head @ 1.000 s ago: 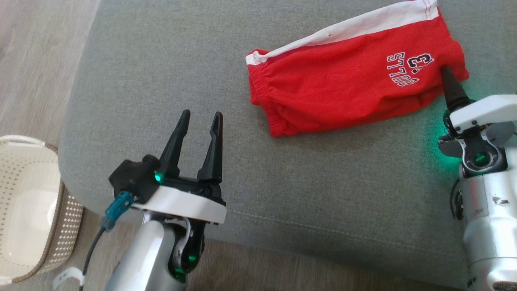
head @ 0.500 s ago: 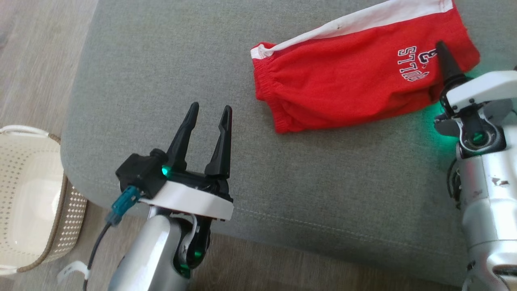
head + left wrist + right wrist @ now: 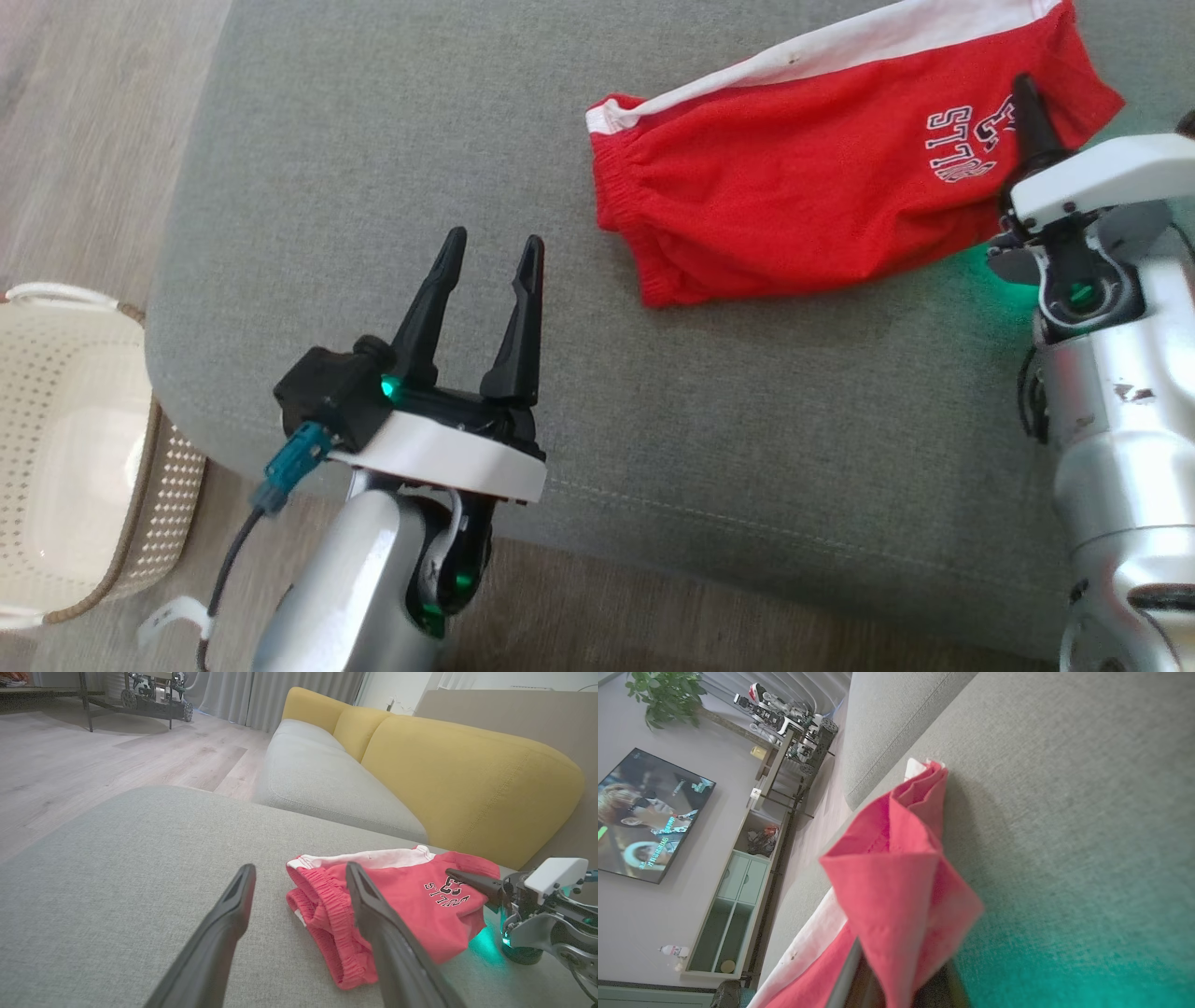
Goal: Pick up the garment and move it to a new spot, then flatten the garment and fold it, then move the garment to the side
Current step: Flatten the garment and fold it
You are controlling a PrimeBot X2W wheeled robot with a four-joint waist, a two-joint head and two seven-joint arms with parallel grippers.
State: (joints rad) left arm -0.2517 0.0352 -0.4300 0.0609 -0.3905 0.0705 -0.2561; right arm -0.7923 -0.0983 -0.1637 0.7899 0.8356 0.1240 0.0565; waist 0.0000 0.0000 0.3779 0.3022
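Since a second ago your right gripper (image 3: 1027, 98) has clenched on the garment (image 3: 794, 187) at its printed end; left gripper (image 3: 496, 239) gapes, short of its elastic end. Moving the garment to the side remains.

You get soft, even daylight in the head view, with hardly any shadow on the grey cushion (image 3: 373, 140) (only a faint dark rim under the garment (image 3: 794, 205)). A green glow at the right claw (image 3: 1027, 93) spills onto the cushion beside it, and in the right wrist view it tints the lower right corner teal. There the red cloth nearest the lens is blurred and straight lines bend towards the edges. In the left wrist view the fingers (image 3: 210, 952) of the left claw (image 3: 300, 868) go soft near the bottom edge.
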